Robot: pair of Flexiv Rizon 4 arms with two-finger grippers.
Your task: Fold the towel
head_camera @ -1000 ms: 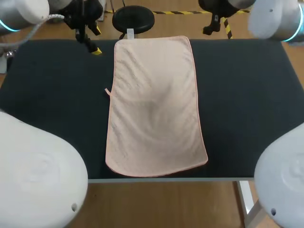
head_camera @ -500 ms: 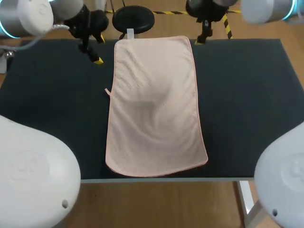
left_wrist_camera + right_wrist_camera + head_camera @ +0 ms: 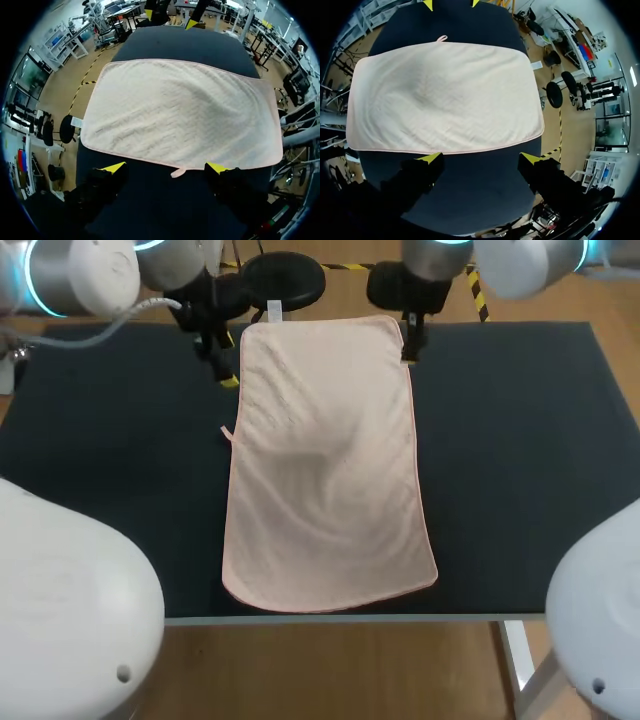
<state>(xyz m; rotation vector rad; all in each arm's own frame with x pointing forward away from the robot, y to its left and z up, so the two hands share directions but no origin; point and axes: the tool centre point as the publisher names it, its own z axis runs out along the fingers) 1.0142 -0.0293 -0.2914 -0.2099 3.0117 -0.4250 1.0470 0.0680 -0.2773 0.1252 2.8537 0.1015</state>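
I see the towel (image 3: 325,460) lying flat and open on the dark table (image 3: 520,460). It is pale pink with a darker pink edge. In the head view it sits in the middle of the frame. Its long sides run from the far edge of the table at the top down to the near edge at the bottom. There is a soft bump in the cloth near its middle. A small loop (image 3: 226,432) sticks out from its left long side, and a little white tag (image 3: 274,310) sticks out from its far short side.

My left gripper (image 3: 165,167) is wide open and has hold of nothing. In the head view it is at the upper left of the frame, just beside the towel's left side, near the far left corner. In its own wrist view the towel's long side lies just ahead of the two yellow tips, and the small loop sits between them. Neither finger pinches the cloth.

My right gripper (image 3: 480,158) is wide open too, with nothing in it. In the head view it is at the top of the frame, a little right of the middle, near the towel's far right corner. In its own wrist view the towel's other long side lies just ahead of its yellow tips. The tips are above the table and do not touch the cloth.
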